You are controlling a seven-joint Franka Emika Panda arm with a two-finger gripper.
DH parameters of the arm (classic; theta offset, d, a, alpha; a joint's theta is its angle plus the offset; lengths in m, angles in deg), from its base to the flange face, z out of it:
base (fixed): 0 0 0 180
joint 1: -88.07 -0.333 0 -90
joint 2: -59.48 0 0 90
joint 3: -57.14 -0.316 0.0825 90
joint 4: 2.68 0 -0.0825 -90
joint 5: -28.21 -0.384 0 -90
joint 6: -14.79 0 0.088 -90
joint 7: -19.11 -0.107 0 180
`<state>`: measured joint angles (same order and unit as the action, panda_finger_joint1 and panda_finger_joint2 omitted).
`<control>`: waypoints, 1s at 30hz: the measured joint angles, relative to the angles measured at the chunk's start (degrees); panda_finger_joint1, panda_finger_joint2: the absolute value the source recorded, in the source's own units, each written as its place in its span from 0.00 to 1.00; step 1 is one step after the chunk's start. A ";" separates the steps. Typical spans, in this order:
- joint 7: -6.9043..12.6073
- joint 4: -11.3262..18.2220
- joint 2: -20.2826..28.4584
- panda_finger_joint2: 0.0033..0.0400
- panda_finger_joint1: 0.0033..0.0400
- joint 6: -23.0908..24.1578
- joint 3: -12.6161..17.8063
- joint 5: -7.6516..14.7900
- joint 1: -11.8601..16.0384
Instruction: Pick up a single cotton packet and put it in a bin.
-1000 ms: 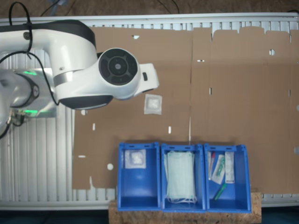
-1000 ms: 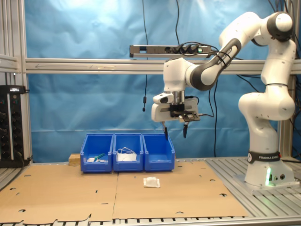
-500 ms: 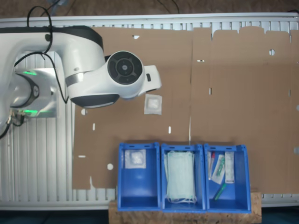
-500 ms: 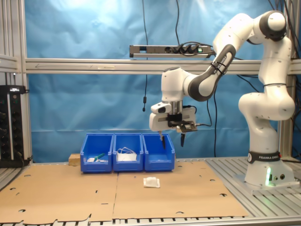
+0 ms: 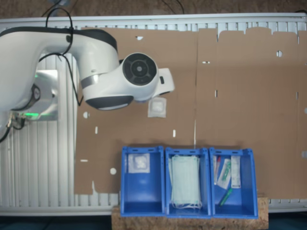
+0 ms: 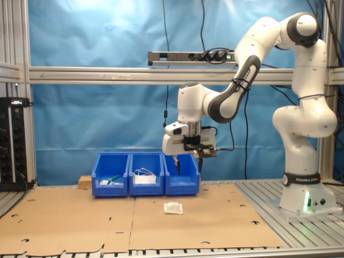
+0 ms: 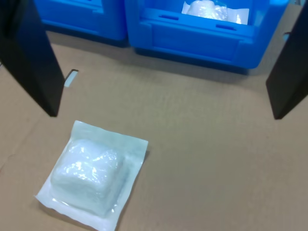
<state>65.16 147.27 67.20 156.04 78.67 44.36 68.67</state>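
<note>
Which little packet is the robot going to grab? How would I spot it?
Find the row of three blue bins. On the brown cardboard before them lies one cotton packet, alone: small, square, see-through white with a puffy pad, unlike the packet already inside a bin.

translucent white cotton packet (image 7: 91, 179) on plain brown cardboard (image 7: 202, 144); blue bin (image 7: 202, 33) at upper frame; black fingers (image 7: 33, 57); white arm (image 6: 301, 107).

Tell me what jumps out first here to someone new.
The white arm arching over the cardboard-covered table, its open pincer hanging above a lone cotton packet. Next, three blue bins in a row at the sheet's edge: the bin with one matching packet, the middle bin with pale green masks, the third with slim packets.
</note>
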 joint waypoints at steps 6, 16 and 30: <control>0.00 -1.08 -2.55 1.00 1.00 2.05 0.00 0.00 0.00; 0.00 -1.63 -6.18 1.00 1.00 5.51 0.00 0.00 0.04; 0.00 -2.25 -11.06 1.00 1.00 8.46 0.00 0.00 0.08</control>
<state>65.16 145.02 56.14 164.50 78.66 44.36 68.74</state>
